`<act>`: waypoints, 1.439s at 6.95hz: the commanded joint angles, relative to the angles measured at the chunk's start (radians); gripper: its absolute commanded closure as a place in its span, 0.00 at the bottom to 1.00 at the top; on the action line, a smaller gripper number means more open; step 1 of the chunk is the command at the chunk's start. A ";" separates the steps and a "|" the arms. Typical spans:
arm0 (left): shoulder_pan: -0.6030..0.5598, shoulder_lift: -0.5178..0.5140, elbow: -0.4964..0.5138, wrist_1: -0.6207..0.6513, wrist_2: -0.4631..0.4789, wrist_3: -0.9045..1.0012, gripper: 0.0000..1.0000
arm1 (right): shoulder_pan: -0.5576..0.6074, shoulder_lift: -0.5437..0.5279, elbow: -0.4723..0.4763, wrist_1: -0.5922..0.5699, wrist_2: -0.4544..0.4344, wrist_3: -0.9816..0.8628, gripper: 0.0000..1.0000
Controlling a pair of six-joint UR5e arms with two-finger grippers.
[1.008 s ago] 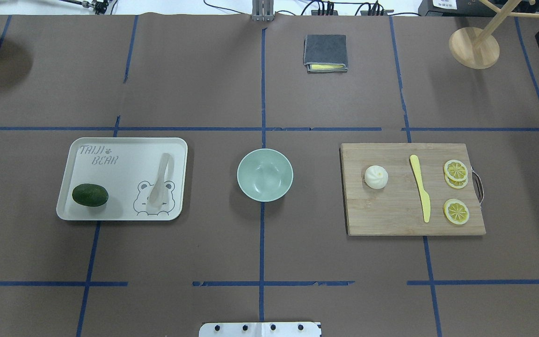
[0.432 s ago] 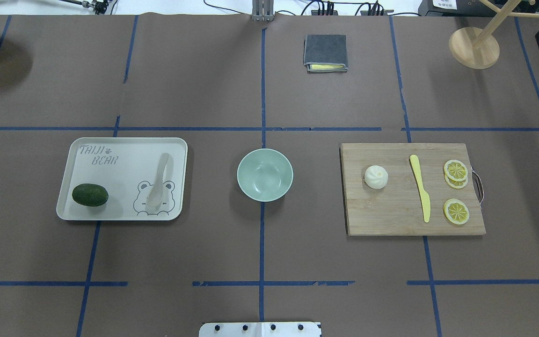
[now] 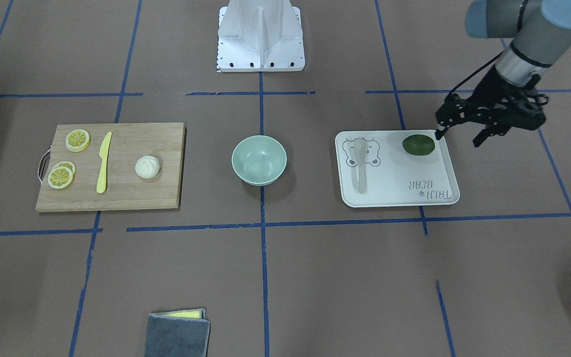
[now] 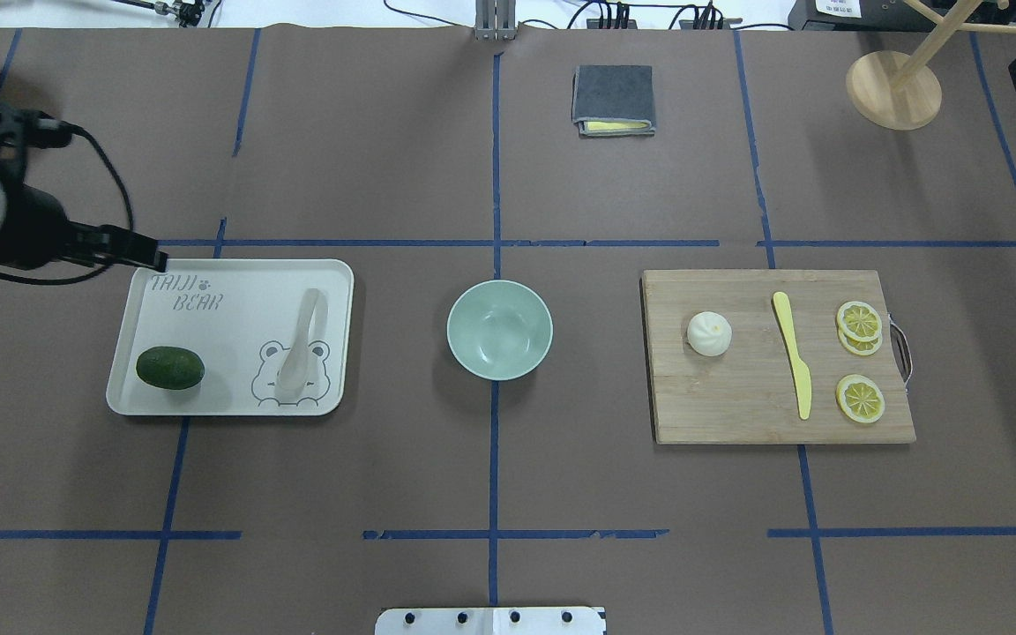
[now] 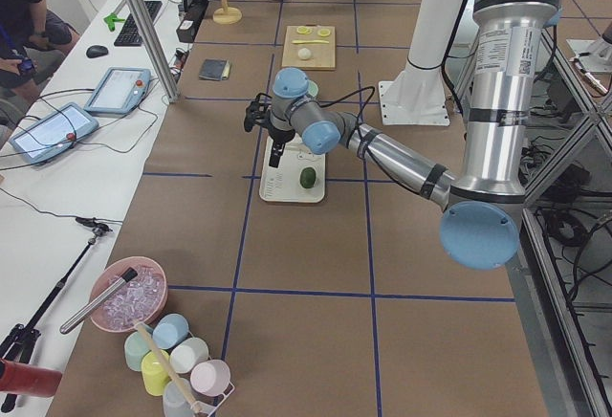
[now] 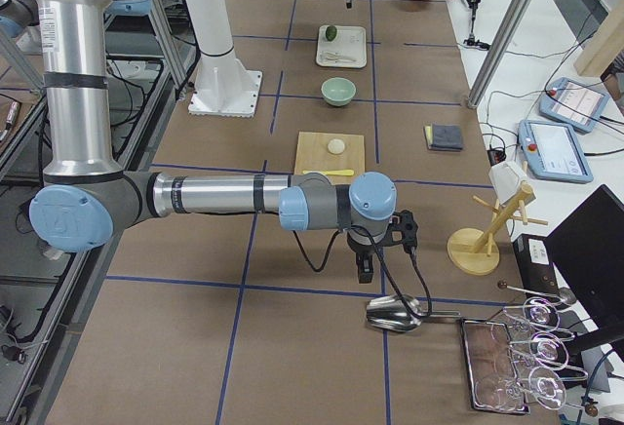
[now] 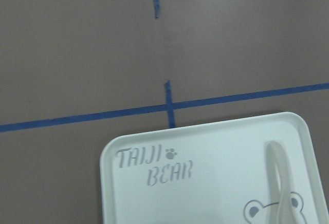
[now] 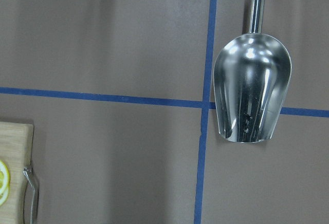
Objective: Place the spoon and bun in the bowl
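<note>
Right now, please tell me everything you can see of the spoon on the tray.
The spoon is off-white, like plastic or ceramic, with a rounded scoop and a long slim handle. It lies flat on the pale tray, scoop over the printed bear face, handle pointing away from the robot. Only the tray touches it; the dark green fruit lies apart.

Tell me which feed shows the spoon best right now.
Overhead exterior: the spoon lies whole and unobstructed on the tray, scoop on the bear drawing. Front-facing shows it whole too, slightly smaller. Left wrist catches only its handle at the frame's corner. Side views: too small to judge. Right wrist: not at all.
</note>
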 commanded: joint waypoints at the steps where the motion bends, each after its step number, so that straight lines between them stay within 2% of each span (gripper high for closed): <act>1: 0.168 -0.148 0.102 -0.004 0.161 -0.159 0.04 | -0.017 -0.002 0.000 0.115 0.002 0.132 0.00; 3: 0.228 -0.156 0.138 -0.002 0.234 -0.166 0.05 | -0.021 -0.005 -0.003 0.128 0.002 0.133 0.00; 7: 0.303 -0.198 0.244 -0.005 0.271 -0.178 0.11 | -0.021 -0.013 -0.001 0.128 0.003 0.133 0.00; 10: 0.303 -0.195 0.244 -0.007 0.266 -0.172 0.30 | -0.021 -0.011 0.000 0.128 0.003 0.133 0.00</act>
